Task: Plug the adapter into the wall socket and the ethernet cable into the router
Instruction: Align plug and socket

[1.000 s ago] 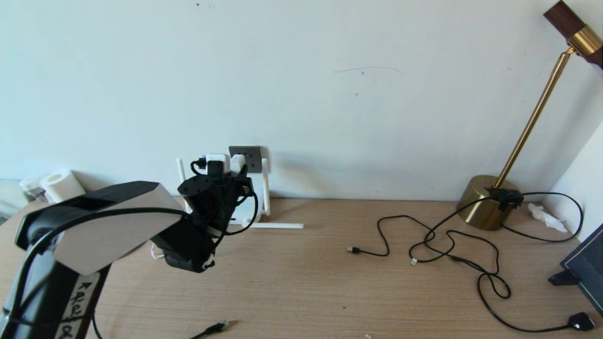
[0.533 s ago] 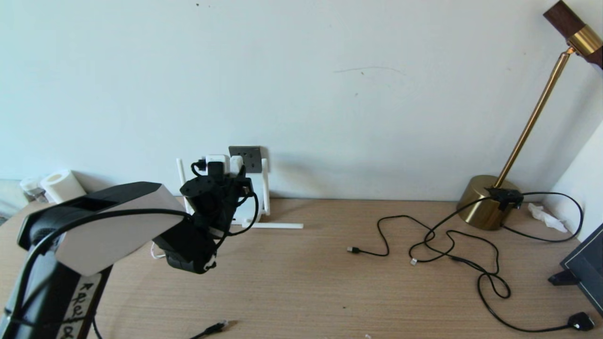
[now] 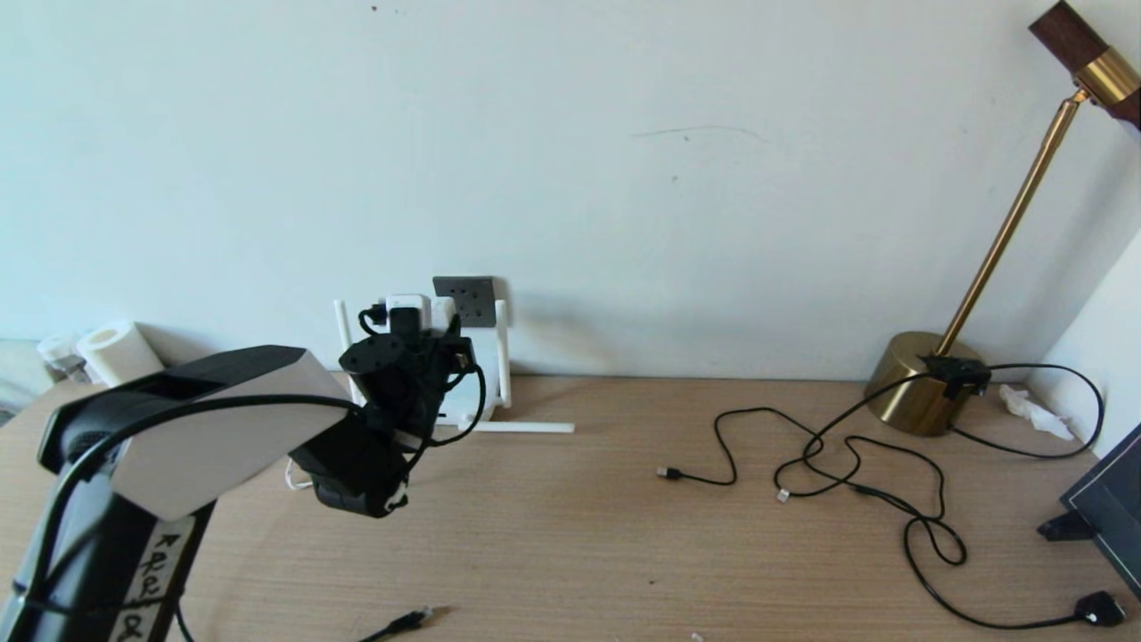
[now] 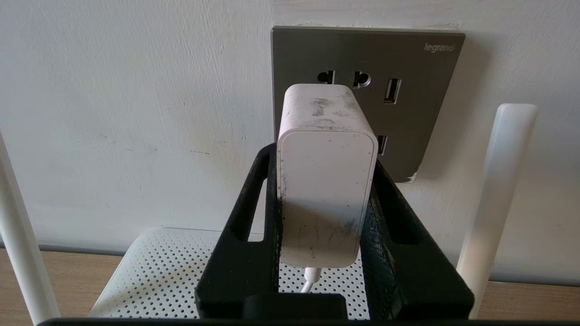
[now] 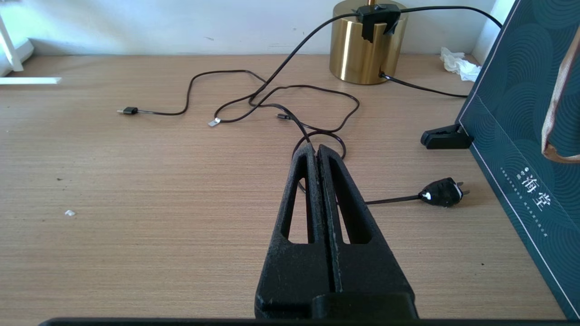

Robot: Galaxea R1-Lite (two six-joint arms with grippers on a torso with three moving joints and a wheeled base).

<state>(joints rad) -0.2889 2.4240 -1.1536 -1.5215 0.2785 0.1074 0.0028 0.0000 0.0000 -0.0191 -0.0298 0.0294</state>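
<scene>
My left gripper (image 4: 324, 156) is shut on the white adapter (image 4: 326, 181), one black finger on each side, with its thin white cord hanging below. The adapter's far end is at the dark grey wall socket (image 4: 408, 90), just under the top pair of pin holes; its pins are hidden. In the head view the left gripper (image 3: 443, 328) is up at the socket (image 3: 472, 299), above the white router (image 3: 465, 412). The ethernet cable's clear-tipped end (image 3: 414, 615) lies at the table's front edge. My right gripper (image 5: 316, 150) is shut and empty, well above the table.
Router antennas (image 4: 498, 194) stand beside the socket, and one antenna (image 3: 526, 428) lies flat. Thin black cables (image 3: 847, 464) sprawl at the right, ending in a black mains plug (image 5: 442, 192). A brass lamp base (image 3: 914, 388), a dark box (image 5: 521, 136) and a paper roll (image 3: 116, 349) stand at the sides.
My left gripper with the adapter has shifted slightly to the left in front of the socket. Nothing else has moved.
</scene>
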